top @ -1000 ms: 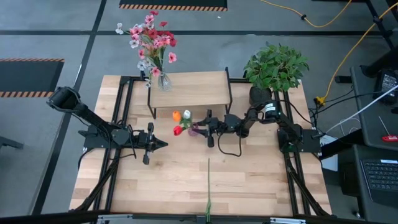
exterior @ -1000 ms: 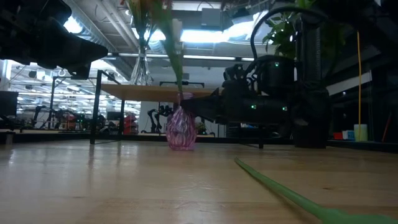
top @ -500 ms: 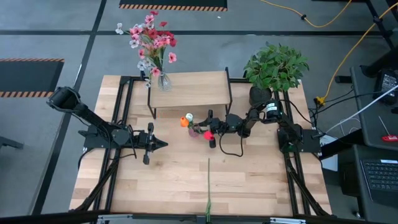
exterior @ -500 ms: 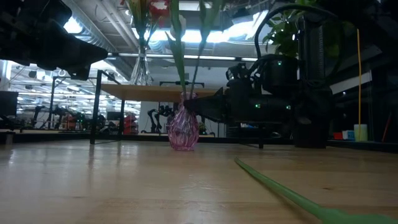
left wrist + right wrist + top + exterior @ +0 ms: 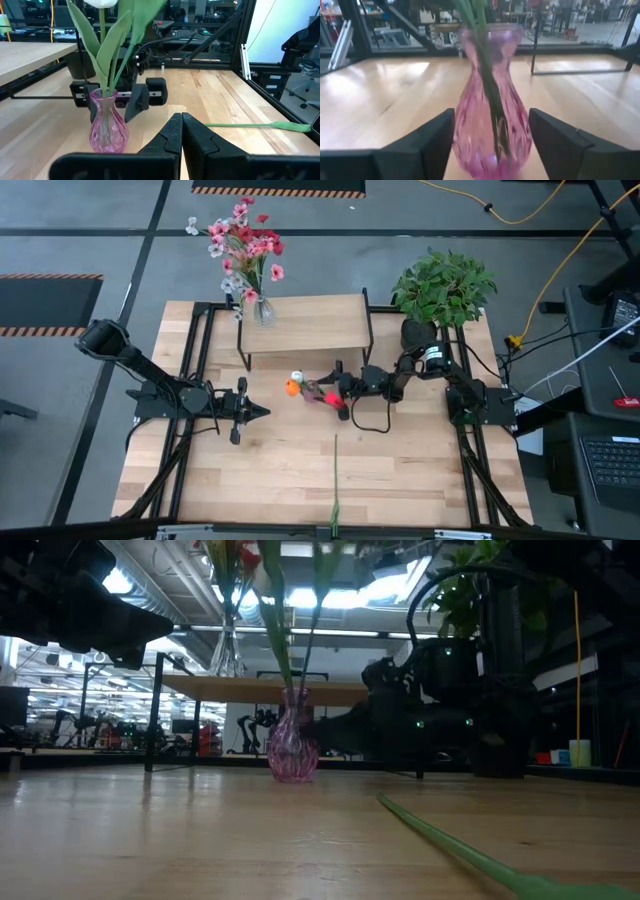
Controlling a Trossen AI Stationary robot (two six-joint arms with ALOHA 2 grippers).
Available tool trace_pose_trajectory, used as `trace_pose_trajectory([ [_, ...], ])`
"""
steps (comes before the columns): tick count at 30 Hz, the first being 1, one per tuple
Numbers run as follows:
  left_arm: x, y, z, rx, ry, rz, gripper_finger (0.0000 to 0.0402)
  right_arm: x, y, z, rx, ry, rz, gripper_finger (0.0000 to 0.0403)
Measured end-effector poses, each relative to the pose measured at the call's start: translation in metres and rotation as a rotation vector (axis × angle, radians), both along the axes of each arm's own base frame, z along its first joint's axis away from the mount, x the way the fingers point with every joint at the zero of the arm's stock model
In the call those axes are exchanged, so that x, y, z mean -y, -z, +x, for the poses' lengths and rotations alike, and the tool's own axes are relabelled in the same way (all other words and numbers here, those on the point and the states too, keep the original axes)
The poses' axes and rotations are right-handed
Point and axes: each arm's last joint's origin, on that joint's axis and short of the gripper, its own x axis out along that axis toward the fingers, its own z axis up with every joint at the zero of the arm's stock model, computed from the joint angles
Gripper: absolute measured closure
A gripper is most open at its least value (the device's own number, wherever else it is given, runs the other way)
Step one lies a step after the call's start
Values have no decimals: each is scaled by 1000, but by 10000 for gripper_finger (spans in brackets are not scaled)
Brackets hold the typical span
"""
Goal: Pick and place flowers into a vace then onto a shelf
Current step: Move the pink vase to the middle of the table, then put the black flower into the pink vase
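A pink glass vase (image 5: 492, 125) stands upright on its base on the table, in front of the shelf (image 5: 320, 325). It holds a few flowers (image 5: 293, 386) with green stems and orange, white and red blooms. My right gripper (image 5: 338, 390) lies level and open, with one finger on each side of the vase's belly. My left gripper (image 5: 181, 125) is shut and holds nothing. It waits left of the vase and points toward it. One more flower stem (image 5: 335, 470) lies flat on the table toward the near edge.
A clear vase with a pink and white bouquet (image 5: 262, 310) stands on the shelf's left end. A bushy green plant in a black pot (image 5: 443, 285) sits at the far right corner. Black frame rails (image 5: 195, 360) run along both sides of the table.
The pink vase stood upright on the table, held at the right gripper. It still stands on the table, with its blooms gathered above it. The right gripper has opened and let go of it.
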Motion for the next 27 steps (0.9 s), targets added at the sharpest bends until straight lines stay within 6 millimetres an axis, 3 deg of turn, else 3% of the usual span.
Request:
trace_pose_trajectory([
  [6,0,0,0,0,0,0,400,1,0,0,-1,2,0,121],
  [27,0,0,0,0,4,-1,400,3,-7,1,41,10,-4,119],
])
